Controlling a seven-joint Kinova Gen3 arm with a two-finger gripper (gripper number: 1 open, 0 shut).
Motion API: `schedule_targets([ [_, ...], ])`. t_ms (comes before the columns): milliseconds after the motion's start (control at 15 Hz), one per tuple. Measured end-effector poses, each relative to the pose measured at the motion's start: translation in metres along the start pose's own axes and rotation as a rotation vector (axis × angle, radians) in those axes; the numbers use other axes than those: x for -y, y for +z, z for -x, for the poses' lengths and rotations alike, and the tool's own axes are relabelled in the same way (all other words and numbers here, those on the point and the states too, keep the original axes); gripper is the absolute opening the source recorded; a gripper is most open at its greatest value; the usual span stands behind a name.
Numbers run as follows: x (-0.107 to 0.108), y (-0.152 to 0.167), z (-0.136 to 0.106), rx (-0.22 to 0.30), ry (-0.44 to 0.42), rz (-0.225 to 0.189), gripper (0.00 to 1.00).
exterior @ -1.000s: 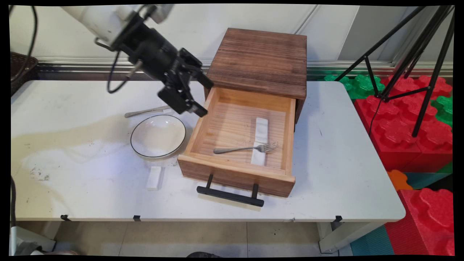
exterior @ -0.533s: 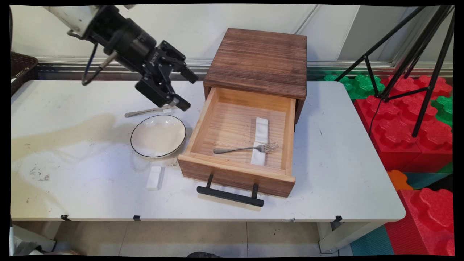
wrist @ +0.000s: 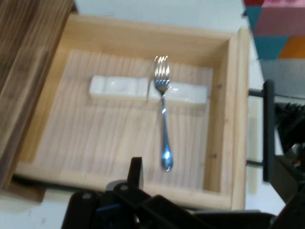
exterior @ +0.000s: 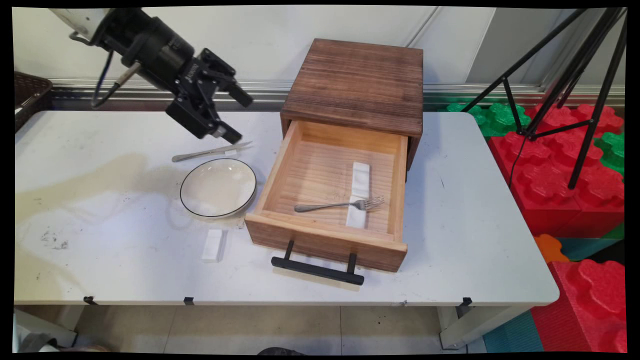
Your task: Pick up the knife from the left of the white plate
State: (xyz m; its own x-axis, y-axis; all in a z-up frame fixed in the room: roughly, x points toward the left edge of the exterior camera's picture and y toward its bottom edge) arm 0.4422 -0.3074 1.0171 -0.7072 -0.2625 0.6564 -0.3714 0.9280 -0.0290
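Black claw [exterior: 236,116] raised above the desk's [exterior: 475,210] far left part, spread wide, holding nothing, tilted down toward the right. Nearest below it: one knife [exterior: 210,152], its blade end propped on a small white rest on the desk, just beyond one round white plate [exterior: 218,187] with a dark rim. One small white block [exterior: 213,245] on the desk, nearer than the plate and apart from it.

To the right of the plate: one wooden cabinet [exterior: 357,82] with one drawer [exterior: 325,240] pulled fully out toward the near side, one black bar handle [exterior: 317,270] on its front. Inside the drawer: two short white rests [exterior: 360,186] lying end to end near-to-far, and one metal fork [exterior: 337,204] laid across the nearer one, tines on the rest and pointing right, handle pointing left. Same fork [wrist: 163,114] and rests [wrist: 119,89] seen from the hand camera, well apart from the claw.

Off the desk's right side: red and green foam blocks [exterior: 565,170] and one black tripod [exterior: 575,65].
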Motion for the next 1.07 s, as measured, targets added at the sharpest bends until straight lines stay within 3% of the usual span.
schedule_targets([
  [533,0.031,-0.022,0.049,0.177,0.0,-0.097,1.0],
  [1067,0.072,-0.006,0.106,0.313,-0.035,-0.192,1.0],
])
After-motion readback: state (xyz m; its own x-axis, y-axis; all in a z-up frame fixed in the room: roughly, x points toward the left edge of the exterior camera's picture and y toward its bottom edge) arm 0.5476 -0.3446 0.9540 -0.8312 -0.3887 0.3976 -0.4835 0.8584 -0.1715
